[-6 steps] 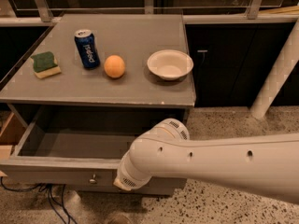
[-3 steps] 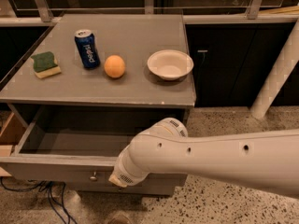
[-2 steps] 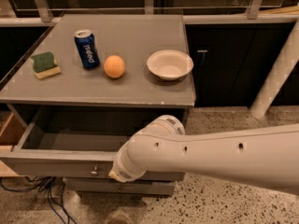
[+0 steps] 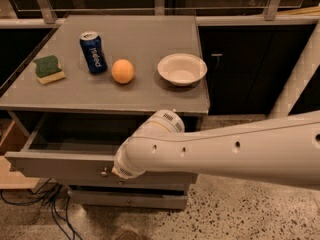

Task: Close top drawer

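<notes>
The top drawer (image 4: pixel 55 165) is a wide grey drawer under the cabinet top, standing partly open, with a strip of its dark inside showing. Its small round metal knob (image 4: pixel 104 172) sits on the flat front panel. My white arm reaches in from the right across the drawer front. My gripper (image 4: pixel 124 170) is at the arm's end, against the front panel just right of the knob, mostly hidden by the wrist.
On the grey cabinet top (image 4: pixel 145 34) stand a blue can (image 4: pixel 93 52), an orange (image 4: pixel 122 71), a white bowl (image 4: pixel 182 69) and a green-and-yellow sponge (image 4: pixel 48 69). A lower drawer front (image 4: pixel 130 198) sits below. Cables (image 4: pixel 35 199) lie on the floor at left. A white pole (image 4: pixel 300 79) stands at right.
The drawer front has moved in toward the cabinet and less of its inside shows. My arm's end has moved in with it, staying at the front panel.
</notes>
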